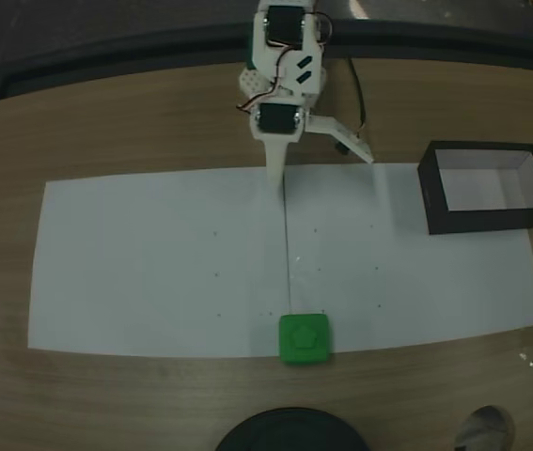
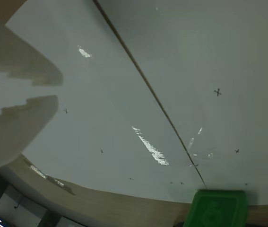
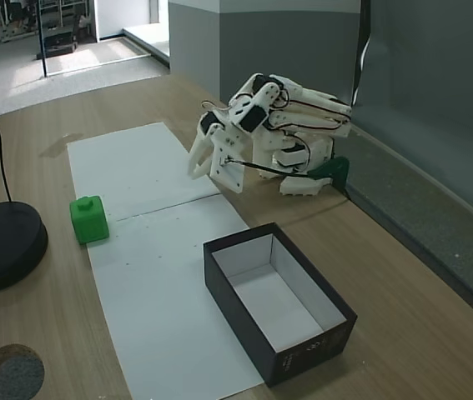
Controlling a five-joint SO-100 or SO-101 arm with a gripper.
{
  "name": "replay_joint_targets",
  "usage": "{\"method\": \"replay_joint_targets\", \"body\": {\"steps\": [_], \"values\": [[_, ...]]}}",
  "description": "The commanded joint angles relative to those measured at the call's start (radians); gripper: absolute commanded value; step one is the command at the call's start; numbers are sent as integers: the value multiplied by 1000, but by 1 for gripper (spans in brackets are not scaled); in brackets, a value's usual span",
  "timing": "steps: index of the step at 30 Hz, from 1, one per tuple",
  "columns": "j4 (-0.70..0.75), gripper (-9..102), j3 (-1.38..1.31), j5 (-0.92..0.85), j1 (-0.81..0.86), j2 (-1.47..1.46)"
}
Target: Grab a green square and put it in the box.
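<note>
Green square (image 1: 305, 338) sits on the paper's near edge — straight out from the folded arm's empty tool (image 1: 315, 150), fingers apart; box (image 1: 485, 186) far right.

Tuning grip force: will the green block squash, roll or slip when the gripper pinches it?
The green square looks like rigid plastic with flat sides, so it probably won't squash or roll. Its rounded corners and smooth faces might let it slip or twist.
</note>
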Motion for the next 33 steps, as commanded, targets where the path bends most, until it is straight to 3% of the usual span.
{"method": "replay_joint_targets", "body": {"steps": [1, 6, 9, 14, 20, 26, 33], "values": [[-149, 0, -8, -51, 8, 25], [-385, 0, -29, -92, -12, 25], [-396, 5, -60, -92, -41, 21], [-290, 24, -83, -100, -74, 6], [-120, 27, -402, -97, -115, -210], [5, 27, -876, -100, -202, -750], [199, 27, -1468, -89, -184, -1443]]}}
